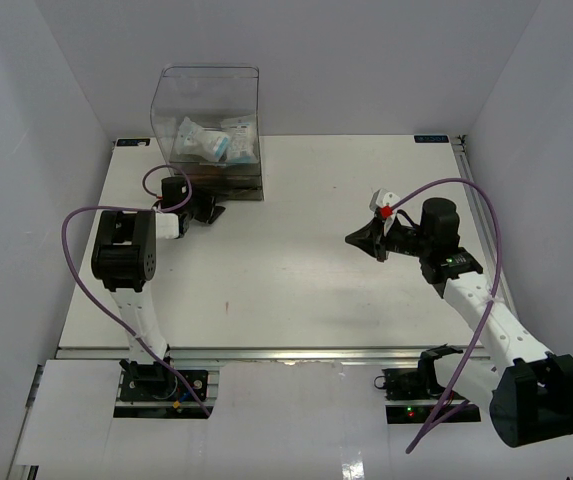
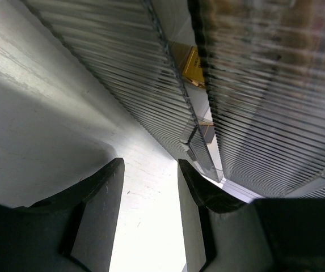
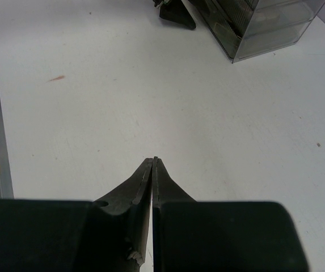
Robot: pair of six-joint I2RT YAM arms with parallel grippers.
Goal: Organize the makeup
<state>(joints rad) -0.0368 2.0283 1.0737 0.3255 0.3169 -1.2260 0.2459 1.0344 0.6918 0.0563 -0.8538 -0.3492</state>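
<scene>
The white surface [image 1: 296,290] is walled in pale grey on the left, right and far sides. At its far left stands the large clear box [image 1: 206,85], upright, with tall see-through walls. In the overhead view most of the makeup that shows is inside this box. Blue-white packets [image 1: 211,143] lie heaped in the middle of it, above a dark layer at the bottom whose pieces are too small to tell apart.

The left arm [image 1: 126,255] reaches to the far left, and its claw [image 1: 211,210] sits just beside the near side of the box, low over the surface. In the left wrist view the claw [image 2: 151,170] has its fingers [image 2: 102,192] apart, with only bare surface between them. Close ahead is the ribbed clear wall of the box [image 2: 122,62], and a gold item [image 2: 191,64] shows through it.

The right arm [image 1: 486,310] lies on the right side, well apart from the box. Its claw [image 1: 351,240] points left over open surface [image 3: 207,113]. The right wrist view shows this claw [image 3: 152,161] with fingers pressed together and nothing between them. A corner of the box [image 3: 270,31] is at the far right of that view.
</scene>
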